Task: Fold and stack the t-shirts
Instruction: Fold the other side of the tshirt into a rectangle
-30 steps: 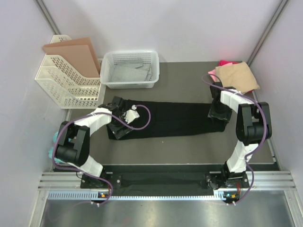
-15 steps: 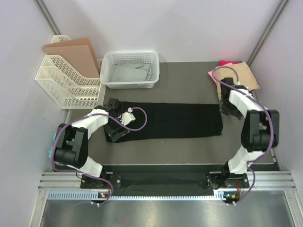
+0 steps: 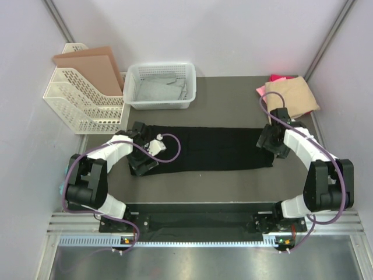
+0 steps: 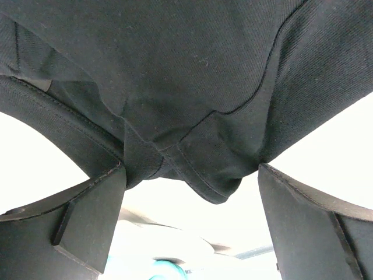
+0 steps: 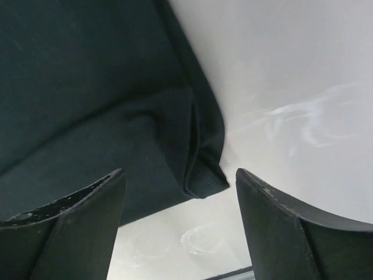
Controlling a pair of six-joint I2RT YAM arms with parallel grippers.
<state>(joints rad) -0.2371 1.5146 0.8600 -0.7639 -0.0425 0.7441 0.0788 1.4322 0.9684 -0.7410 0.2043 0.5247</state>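
Top external view first: the black t-shirt (image 3: 204,149) lies across the middle of the counter (image 3: 233,99), already folded lengthwise into one long band running left to right. The tan t-shirt (image 3: 293,95) sits folded in the far right corner with the pink t-shirt (image 3: 278,77) peeking out behind it, so that's my pile, I guess.

My left fingers (image 3: 141,157) are down at the band's left end and my right fingers (image 3: 270,140) are at its right end. So my read is that the long fold is done and the short fold comes next. That means closing on an end, catching every layer, then lifting and carrying it over toward the other end without dragging the band crooked. After that it goes over to the pile.

Here's the thing though: from up top I can't tell how wide either pair is. The wrist views settle it, and both pairs are spread wide, holding nothing. Left wrist shows a bunched, seamed lump of black cloth poking in between my fingertips, messy enough that I'd worry about only pinching the top layer. Right wrist shows the neat layered corner of the band between the tips, with bare pale counter beside it.

Neither wrist view shows the pile, the white basket (image 3: 160,84) or the cardboard sheets (image 3: 87,64) at the far left.
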